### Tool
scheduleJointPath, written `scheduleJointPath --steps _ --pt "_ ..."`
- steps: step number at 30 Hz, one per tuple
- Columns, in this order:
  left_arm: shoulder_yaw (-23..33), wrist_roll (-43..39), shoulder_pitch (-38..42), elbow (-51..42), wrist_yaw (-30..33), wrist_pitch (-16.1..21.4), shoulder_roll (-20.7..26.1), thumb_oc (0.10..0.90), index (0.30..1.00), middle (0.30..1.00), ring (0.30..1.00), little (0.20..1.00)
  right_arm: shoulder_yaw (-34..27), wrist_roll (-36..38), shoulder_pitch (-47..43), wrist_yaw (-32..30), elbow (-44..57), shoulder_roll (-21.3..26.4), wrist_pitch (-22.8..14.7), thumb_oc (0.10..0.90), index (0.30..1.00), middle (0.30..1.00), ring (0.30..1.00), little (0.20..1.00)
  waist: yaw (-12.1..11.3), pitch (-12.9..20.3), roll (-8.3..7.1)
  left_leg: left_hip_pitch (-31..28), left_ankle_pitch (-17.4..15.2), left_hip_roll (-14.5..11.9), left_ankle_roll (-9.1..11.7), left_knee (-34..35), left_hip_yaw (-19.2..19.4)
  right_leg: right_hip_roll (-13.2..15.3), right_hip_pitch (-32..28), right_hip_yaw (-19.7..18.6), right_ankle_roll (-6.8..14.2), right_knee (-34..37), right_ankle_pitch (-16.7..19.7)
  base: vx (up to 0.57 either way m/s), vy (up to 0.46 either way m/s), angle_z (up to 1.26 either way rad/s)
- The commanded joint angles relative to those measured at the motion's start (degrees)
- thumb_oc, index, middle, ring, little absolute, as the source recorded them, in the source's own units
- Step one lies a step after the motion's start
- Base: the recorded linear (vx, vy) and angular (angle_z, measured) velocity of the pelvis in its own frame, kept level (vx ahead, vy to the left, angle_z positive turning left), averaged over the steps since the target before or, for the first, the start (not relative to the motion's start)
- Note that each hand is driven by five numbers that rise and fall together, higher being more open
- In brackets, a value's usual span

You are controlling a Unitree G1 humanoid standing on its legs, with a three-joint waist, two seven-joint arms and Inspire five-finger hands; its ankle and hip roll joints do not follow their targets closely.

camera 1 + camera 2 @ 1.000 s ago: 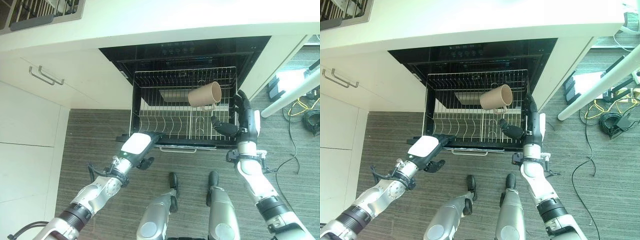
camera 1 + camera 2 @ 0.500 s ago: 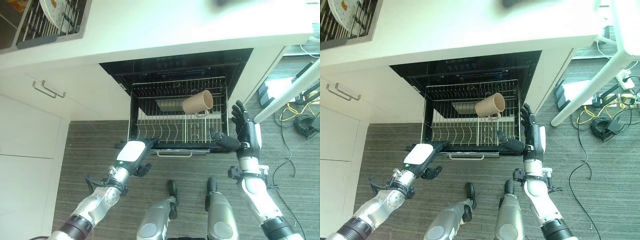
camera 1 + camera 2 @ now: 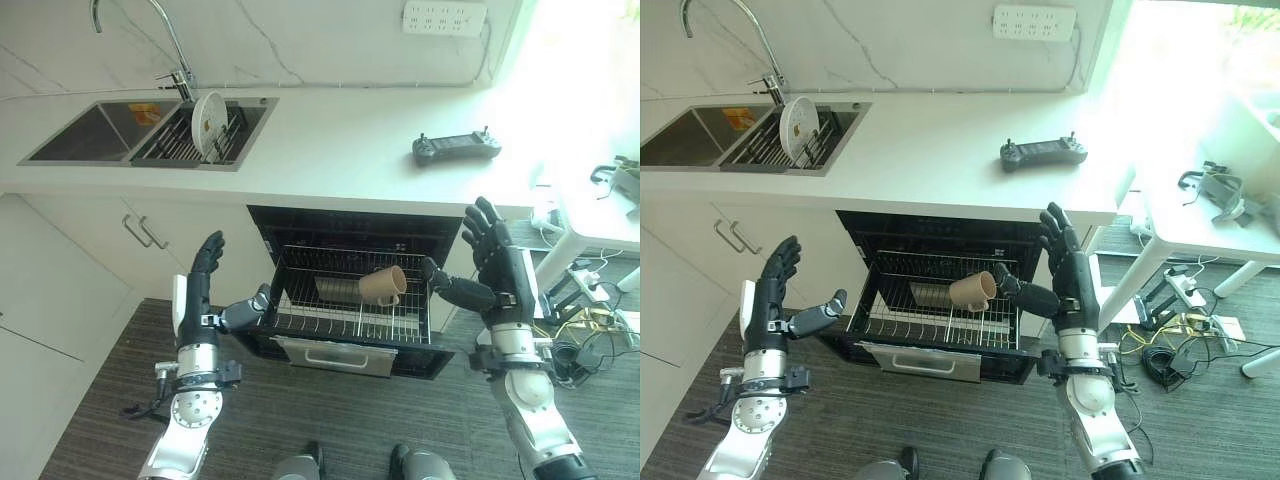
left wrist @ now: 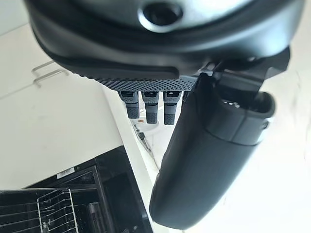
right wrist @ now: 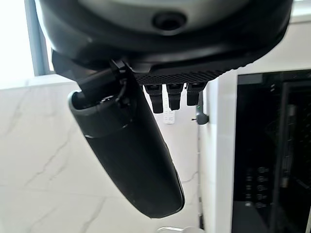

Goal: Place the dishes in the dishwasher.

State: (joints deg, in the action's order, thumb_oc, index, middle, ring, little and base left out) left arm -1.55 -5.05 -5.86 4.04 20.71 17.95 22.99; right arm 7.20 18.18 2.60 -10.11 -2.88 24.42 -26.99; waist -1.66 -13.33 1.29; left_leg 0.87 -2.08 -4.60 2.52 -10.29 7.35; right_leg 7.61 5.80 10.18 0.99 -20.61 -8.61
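My left hand (image 3: pixel 192 295) and right hand (image 3: pixel 497 262) hang released, flanking the wire dishwasher rack (image 3: pixel 350 318) holding a tan ceramic mug (image 3: pixel 384 285).

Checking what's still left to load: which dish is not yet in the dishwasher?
The white plate, standing on edge in the sink rack up on the counter. The tan mug already lies on its side in the dishwasher rack.

1 mug (image 3: pixel 384 285) in 1 rack (image 3: pixel 300 318) — 1 plate (image 3: pixel 208 124), 1 controller (image 3: pixel 457 148), 2 hands (image 3: pixel 196 290) (image 3: pixel 497 258).
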Motion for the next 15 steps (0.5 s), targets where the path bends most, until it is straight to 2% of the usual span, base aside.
scheduleJointPath --steps 1,5,6,9,10,11,12,13,15 --pt "4.7 -7.3 1.4 -3.8 -2.1 1.9 1.2 0.8 0.9 0.9 0.9 0.9 -5.3 1.5 -3.0 2.2 7.7 -0.5 -4.1 0.8 0.9 0.9 0.9 0.9 1.0 1.3 -0.16 1.6 -10.8 1.4 -4.1 -6.9 -1.0 1.0 -7.1 2.6 3.3 3.4 -3.7 0.03 0.109 -0.02" --pt "8.3 -7.1 -1.3 -0.9 0.4 -0.2 0.5 0.8 0.9 0.9 0.9 0.9 -7.6 3.1 -1.0 3.4 7.6 -1.1 -5.0 0.8 0.9 0.9 0.9 0.9 1.2 1.6 0.01 1.0 -11.8 2.7 -5.3 -6.9 -1.7 1.0 -7.7 1.8 3.9 3.4 -3.4 0.03 0.167 -0.04" --pt "10.4 -5.6 -2.5 3.6 2.0 -4.0 1.4 0.8 0.9 0.9 0.9 0.9 -8.3 3.6 -0.3 4.1 6.7 -1.7 -6.0 0.8 0.9 0.9 0.9 0.9 1.2 1.9 0.35 1.1 -12.2 3.6 -6.1 -6.9 -1.8 1.5 -7.4 1.4 4.8 3.4 -2.1 0.01 0.225 0.02" --pt "11.7 -7.9 -3.2 11.0 0.4 -8.1 1.2 0.8 0.9 0.9 0.9 0.9 -8.7 4.3 0.1 5.0 5.6 -1.9 -6.7 0.8 0.9 0.9 0.9 0.9 1.2 2.2 0.7 1.4 -12.5 4.5 -6.9 -6.9 -2.0 2.0 -6.7 1.0 5.9 3.4 -0.3 -0.02 0.194 0.0" --pt "11.7 -10.9 -3.5 18.0 -2.4 -11.8 0.4 0.8 0.9 0.9 0.9 0.9 -8.9 4.7 0.2 5.5 5.1 -2.1 -6.8 0.8 0.9 0.9 0.9 0.9 1.2 2.3 0.92 1.7 -12.7 5.2 -7.5 -6.9 -2.1 2.3 -6.2 0.5 6.7 3.4 1.4 0.01 0.259 0.02" --pt "11.3 -20.6 -3.7 28.0 -7.6 -13.1 -2.3 0.8 0.9 0.9 0.9 0.9 -9.1 5.5 -0.1 6.0 4.7 -2.1 -6.6 0.8 0.9 0.9 0.9 0.9 1.3 2.3 1.14 1.8 -13.1 5.8 -8.2 -6.9 -2.1 2.3 -5.6 0.0 7.1 3.4 2.7 -0.01 0.282 0.05" --pt "12.0 -30.7 -3.5 34.9 -11.7 -17.1 -6.1 0.8 0.9 0.9 0.9 0.9 -8.6 5.8 -0.7 5.8 4.4 -2.1 -6.6 0.8 0.9 0.9 0.9 0.9 1.4 2.5 1.29 2.1 -13.2 6.2 -8.7 -6.9 -2.4 2.2 -5.0 -0.3 7.3 3.4 3.9 0.0 0.225 -0.06" --pt "-0.1 -19.7 2.9 61.6 -27.6 -32.7 -10.6 0.8 0.9 0.9 0.9 0.9 -4.8 17.7 -9.9 15.0 5.5 1.6 0.2 0.8 0.9 0.9 0.9 0.9 3.8 -0.5 0.94 1.4 -11.3 3.7 -6.1 -6.9 0.5 -5.5 -4.8 2.0 2.4 3.4 0.3 0.05 0.086 -0.09" --pt "-0.6 -19.3 3.1 61.6 -28.0 -33.1 -10.6 0.8 0.9 0.9 0.9 0.9 -5.1 17.7 -10.0 14.9 5.6 1.9 1.4 0.8 0.9 0.9 0.9 0.9 4.0 -0.3 0.69 1.5 -11.4 4.2 -6.1 -6.9 -0.2 -6.2 -4.8 0.9 1.8 3.4 -0.9 0.14 -0.071 -0.06"
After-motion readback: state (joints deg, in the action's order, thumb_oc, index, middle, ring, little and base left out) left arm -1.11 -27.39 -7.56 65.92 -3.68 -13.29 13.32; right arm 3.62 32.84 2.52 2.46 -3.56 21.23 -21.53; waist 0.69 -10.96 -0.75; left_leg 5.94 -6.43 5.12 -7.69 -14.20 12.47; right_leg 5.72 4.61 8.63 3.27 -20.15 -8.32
